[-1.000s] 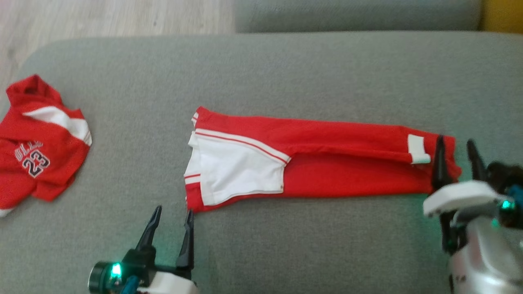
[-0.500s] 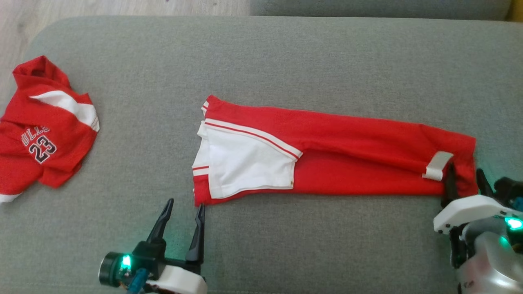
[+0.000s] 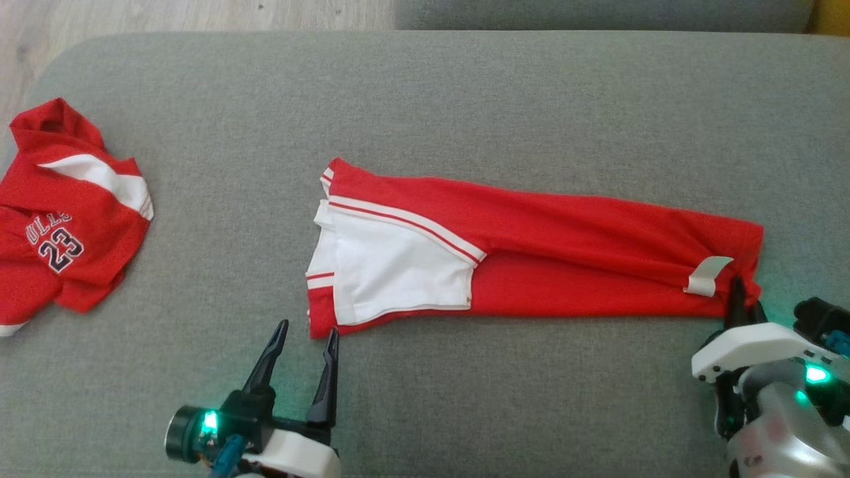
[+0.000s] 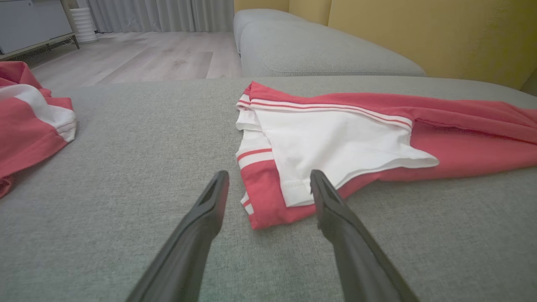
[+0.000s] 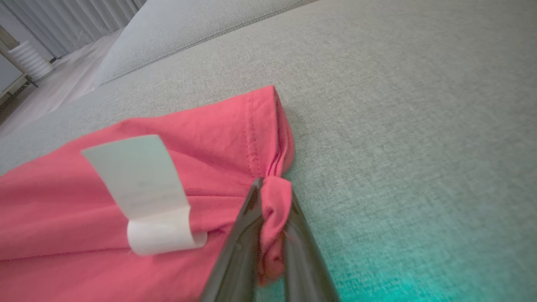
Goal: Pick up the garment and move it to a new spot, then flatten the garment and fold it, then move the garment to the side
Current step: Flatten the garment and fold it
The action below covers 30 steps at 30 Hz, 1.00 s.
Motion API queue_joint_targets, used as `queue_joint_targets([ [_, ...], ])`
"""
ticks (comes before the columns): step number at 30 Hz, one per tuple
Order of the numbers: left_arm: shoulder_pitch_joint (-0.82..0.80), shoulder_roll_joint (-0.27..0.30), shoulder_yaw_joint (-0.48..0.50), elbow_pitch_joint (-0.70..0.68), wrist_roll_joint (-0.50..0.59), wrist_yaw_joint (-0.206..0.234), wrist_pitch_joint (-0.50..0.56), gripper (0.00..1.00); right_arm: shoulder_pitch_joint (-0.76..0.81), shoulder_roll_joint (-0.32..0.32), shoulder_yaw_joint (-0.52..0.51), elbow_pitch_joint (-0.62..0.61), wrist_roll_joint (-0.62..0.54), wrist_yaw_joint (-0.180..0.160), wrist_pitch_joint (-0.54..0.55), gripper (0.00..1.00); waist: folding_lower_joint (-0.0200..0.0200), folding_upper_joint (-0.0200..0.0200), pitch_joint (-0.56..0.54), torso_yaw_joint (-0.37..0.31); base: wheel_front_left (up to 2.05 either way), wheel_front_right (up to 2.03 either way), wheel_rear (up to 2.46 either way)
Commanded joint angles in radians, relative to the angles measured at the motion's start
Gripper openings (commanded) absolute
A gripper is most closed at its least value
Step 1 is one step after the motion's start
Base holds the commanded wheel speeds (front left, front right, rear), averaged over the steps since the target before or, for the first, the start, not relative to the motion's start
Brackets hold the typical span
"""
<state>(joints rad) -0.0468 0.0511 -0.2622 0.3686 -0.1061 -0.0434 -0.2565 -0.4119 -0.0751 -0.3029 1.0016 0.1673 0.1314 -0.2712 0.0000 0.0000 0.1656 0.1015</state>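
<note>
At the sofa's (image 3: 465, 99) front edge, right gripper (image 3: 745, 297) clamps the garment's (image 3: 584, 232) hem corner (image 5: 275, 197) — left gripper (image 3: 309, 327) gapes empty by the waistband (image 3: 323, 255); flattened, fold and side-move pending.

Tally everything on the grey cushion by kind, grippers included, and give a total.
Red-and-white garments: 2 (long garment, jersey marked 23)
Grippers: 2 (left gripper, right gripper)
Total: 4
</note>
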Motion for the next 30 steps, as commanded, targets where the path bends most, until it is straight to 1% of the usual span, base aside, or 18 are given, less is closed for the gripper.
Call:
queue_joint_targets([
  [1, -0.033, -0.001, 0.026, -0.034, -0.008, 0.005, -0.005, 1.0, 0.008, -0.001, 0.025, 0.001, 0.007, -0.001, 0.009, 0.0, 0.0, 0.0, -0.001, 0.0, 0.0, 0.0, 0.0],
  [4, -0.029, -0.001, 0.029, -0.032, -0.009, 0.006, -0.005, 1.0, 0.013, -0.03, 0.002, -0.068, 0.018, -0.001, 0.009, 0.0, 0.0, 0.0, -0.008, 0.002, 0.0, 0.0, 0.0],
  [6, -0.026, -0.001, 0.03, -0.031, -0.012, 0.007, -0.005, 1.0, 0.022, -0.043, -0.022, -0.137, 0.017, -0.001, 0.009, 0.0, 0.0, 0.0, -0.017, 0.005, 0.0, 0.0, 0.0],
  [9, -0.019, -0.001, 0.033, -0.032, -0.021, 0.009, -0.005, 1.0, 0.035, -0.039, -0.012, -0.263, 0.004, -0.001, 0.009, 0.0, 0.0, 0.0, -0.033, 0.008, 0.0, 0.0, 0.0],
  [11, -0.013, -0.001, 0.032, -0.032, -0.026, 0.01, -0.005, 1.0, 0.039, -0.026, 0.043, -0.351, 0.009, -0.001, 0.009, 0.0, 0.0, 0.0, -0.044, 0.011, 0.0, 0.0, 0.0],
  [13, -0.008, -0.001, 0.03, -0.032, -0.032, 0.011, -0.005, 1.0, 0.04, -0.013, 0.126, -0.431, 0.025, -0.001, 0.009, 0.0, 0.0, 0.0, -0.053, 0.016, 0.0, 0.0, 0.0],
  [17, -0.005, -0.001, 0.015, -0.03, -0.042, 0.013, -0.005, 1.0, 0.033, 0.004, 0.343, -0.525, 0.082, -0.001, 0.009, 0.0, 0.0, 0.0, -0.069, 0.049, 0.0, 0.0, 0.0],
  [21, -0.006, -0.001, -0.003, -0.028, -0.047, 0.012, -0.005, 1.0, 0.011, 0.016, 0.527, -0.522, 0.151, -0.001, 0.009, 0.0, 0.0, 0.0, -0.076, 0.113, 0.0, 0.0, 0.0],
  [24, -0.01, -0.001, -0.025, -0.026, -0.047, 0.007, -0.005, 1.0, -0.014, 0.022, 0.628, -0.479, 0.203, -0.001, 0.009, 0.0, 0.0, 0.0, -0.075, 0.182, 0.0, 0.0, 0.0],
  [26, -0.016, -0.001, -0.041, -0.023, -0.047, 0.004, -0.005, 1.0, -0.033, 0.023, 0.669, -0.444, 0.222, -0.001, 0.009, 0.0, 0.0, 0.0, -0.07, 0.233, 0.0, 0.0, 0.0],
  [30, -0.027, -0.001, -0.07, -0.02, -0.051, 0.0, -0.005, 1.0, -0.065, 0.024, 0.709, -0.382, 0.26, -0.001, 0.009, 0.0, 0.0, 0.0, -0.057, 0.326, 0.0, 0.0, 0.0],
])
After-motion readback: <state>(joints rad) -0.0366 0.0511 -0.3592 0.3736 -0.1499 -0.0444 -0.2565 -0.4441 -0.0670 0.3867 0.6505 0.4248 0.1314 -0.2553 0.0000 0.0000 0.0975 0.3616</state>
